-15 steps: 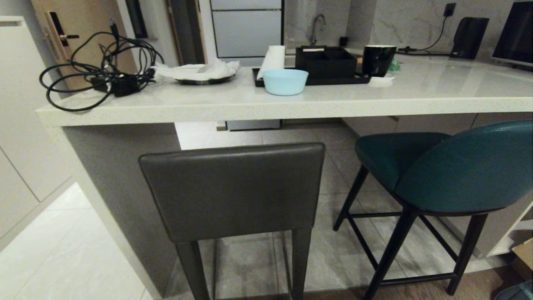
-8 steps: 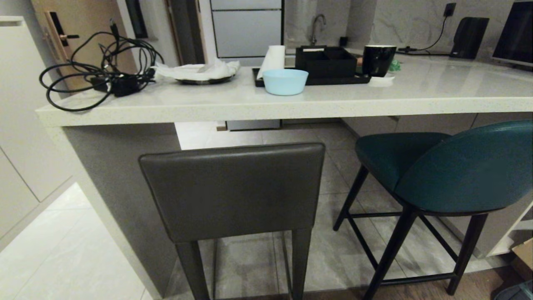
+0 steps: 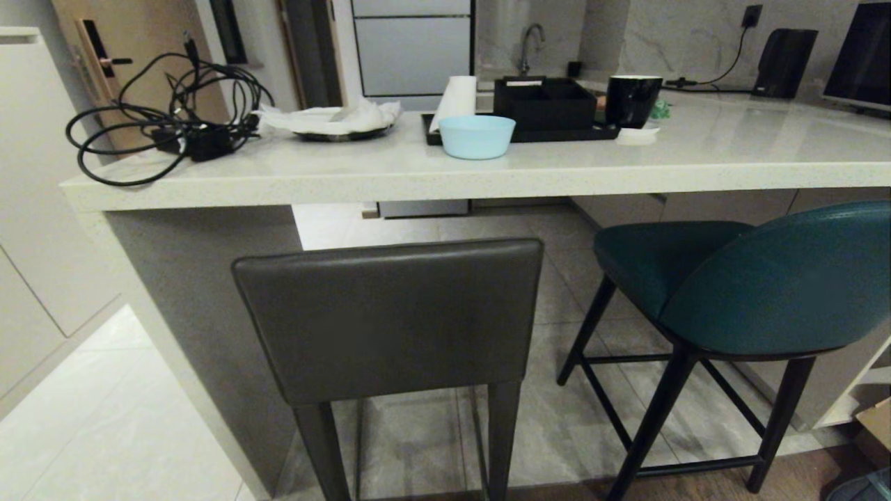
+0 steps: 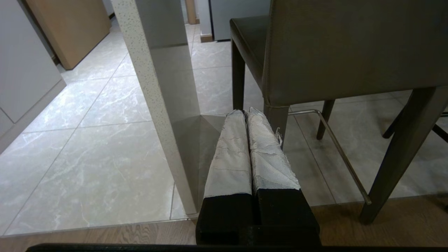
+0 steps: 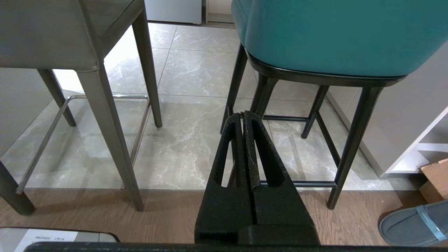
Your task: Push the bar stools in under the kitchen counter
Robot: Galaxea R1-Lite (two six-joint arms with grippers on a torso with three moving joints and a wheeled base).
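Both stools stand short of the counter [image 3: 445,182], backs toward you: the grey stool [image 3: 390,320] on the left beside the slab side panel [image 3: 202,306], the teal stool [image 3: 773,278] on the right. Only the front of each seat reaches under the counter edge, so neither is pushed in yet.

Neither arm shows in the head view. The left gripper [image 4: 245,112] hangs low behind the grey stool's left rear leg, its taped fingers pressed together on nothing. The right gripper [image 5: 242,113] sits low behind the teal stool's legs, also fully closed and empty.

Watch these risks:
- The grey stool sits just beside the side panel. Push off-centre and it could swing left and jam a leg against the slab.
- Both stools are tall on thin legs. Contact high on a backrest may tip one forward rather than slide it, and the floor changes from wood to tile under the rear legs, where a foot could catch.
- The teal back is curved, so a narrow closed gripper may slip off sideways.
- If a backrest stands higher than the counter underside, it will strike the edge; you cannot tell the clearance from here.
- A slipper [image 5: 413,224] lies on the floor at the right, near the base's path.
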